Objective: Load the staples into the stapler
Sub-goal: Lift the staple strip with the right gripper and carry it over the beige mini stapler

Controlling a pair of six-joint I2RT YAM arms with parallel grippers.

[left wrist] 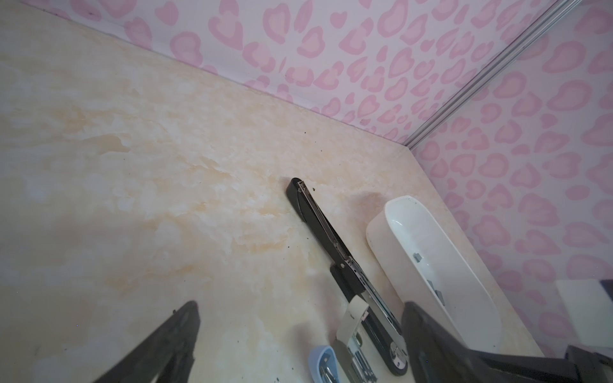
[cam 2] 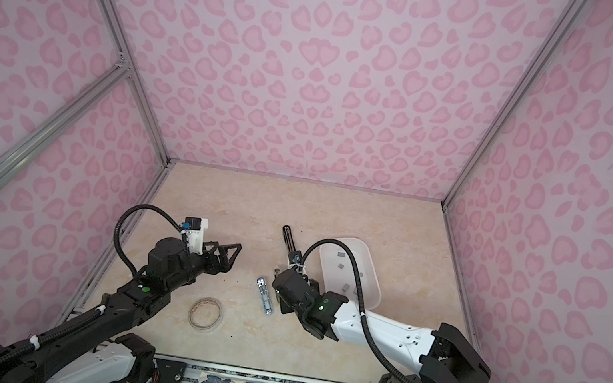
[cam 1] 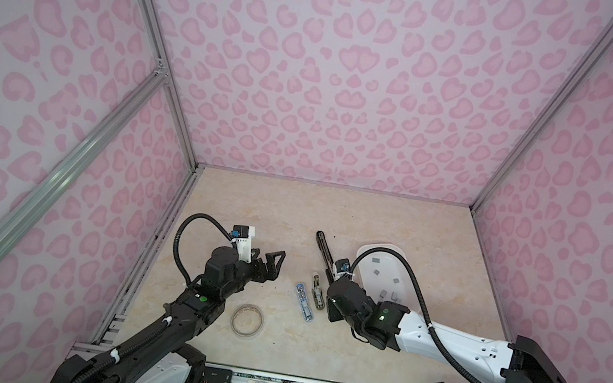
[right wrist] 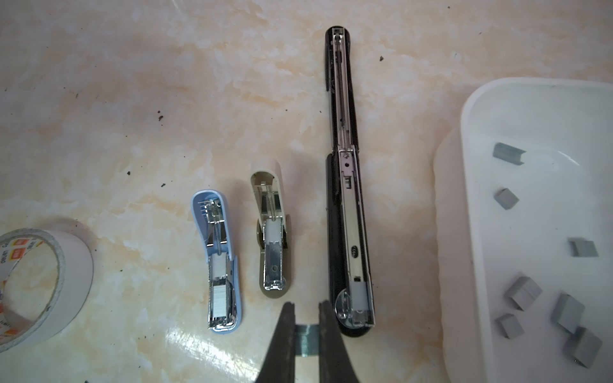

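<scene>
Staples (right wrist: 523, 293) lay as short grey strips in a white tray (right wrist: 454, 215) near the tabletop's right edge. 1 further strip (right wrist: 306, 341) sat pinched between the tips of the right pincer (right wrist: 306, 318), clamped across its 2 leg sides. That pincer hung low over the middle of the tabletop, just beside the near ends of a beige stapler (right wrist: 272, 245) and a long black stapler (right wrist: 348, 215). A blue stapler (right wrist: 220, 275) lay next over, and all 3 were hinged open with their channels showing. Which channel was meant could not be told.

Such a strip likely handles as light, stiff and slick, yet brittle along its glued seams. A gentle hold at mid-length across the legs would suit it best, with the strip level for the drop.

A tape roll (right wrist: 66, 265) sat toward the front edge. The left pincer (cam 1: 272, 265) hovered wide and empty toward the left edge.
</scene>
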